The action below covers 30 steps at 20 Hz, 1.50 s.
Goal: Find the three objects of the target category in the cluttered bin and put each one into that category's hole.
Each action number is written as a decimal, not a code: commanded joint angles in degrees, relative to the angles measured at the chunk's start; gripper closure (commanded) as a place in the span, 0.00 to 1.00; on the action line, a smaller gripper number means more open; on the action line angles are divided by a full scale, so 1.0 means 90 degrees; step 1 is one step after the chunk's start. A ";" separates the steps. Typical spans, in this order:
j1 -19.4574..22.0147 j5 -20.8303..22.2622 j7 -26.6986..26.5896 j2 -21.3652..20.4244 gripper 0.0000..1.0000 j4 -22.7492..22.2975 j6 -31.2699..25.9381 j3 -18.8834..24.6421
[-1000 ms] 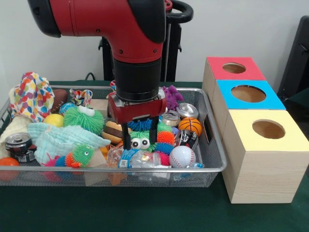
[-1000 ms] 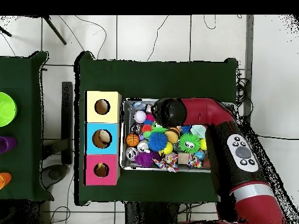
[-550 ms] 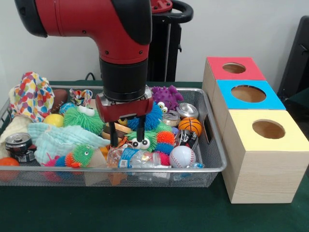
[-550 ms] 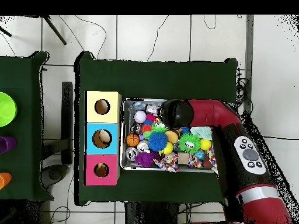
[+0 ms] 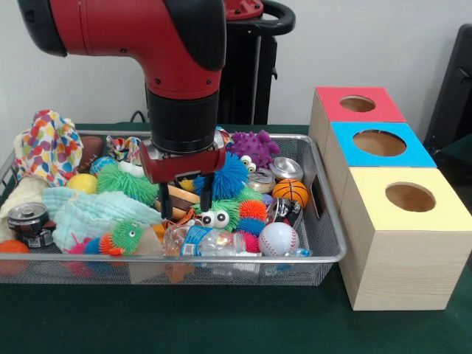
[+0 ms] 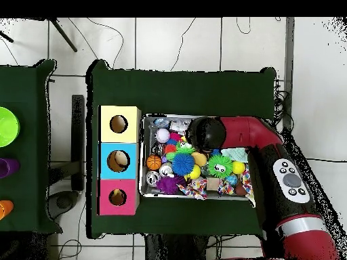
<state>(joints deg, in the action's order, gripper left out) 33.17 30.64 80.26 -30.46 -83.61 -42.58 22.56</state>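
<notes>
A thick, glossy red robot arm (image 5: pixel 125 29) with rounded, tube-like links and a black end cap at its elbow. Its wrist is a wide matte black cylinder (image 5: pixel 183 110). Below that sits a red block-shaped gripper (image 5: pixel 184 209) with two thin black fingers (image 5: pixel 206 199). From above, the red arm shows a light grey oval panel with round dark buttons (image 6: pixel 291 185) and a thin silver band (image 6: pixel 298 226) around one link.

Wire-mesh metal bin (image 5: pixel 324 254), 3 wooden boxes (image 5: pixel 402 254), glossy plastic arm (image 5: pixel 147 29).
</notes>
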 commanded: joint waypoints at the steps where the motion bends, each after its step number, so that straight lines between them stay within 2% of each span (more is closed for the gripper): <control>1: 0.0118 0.0390 -0.1158 0.0118 0.00 -0.0258 -0.0778 0.0055; 13: 0.0233 0.0383 -0.1001 0.0237 0.00 -0.0507 -0.0596 0.0011; 21: 0.0081 0.0605 -0.0857 0.0366 0.00 -0.0350 -0.0632 -0.0264; 30: 0.0100 0.0606 -0.0915 0.0491 0.00 -0.0328 -0.0541 -0.0310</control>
<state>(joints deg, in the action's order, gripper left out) 33.26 30.67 80.26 -29.22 -83.74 -42.94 20.82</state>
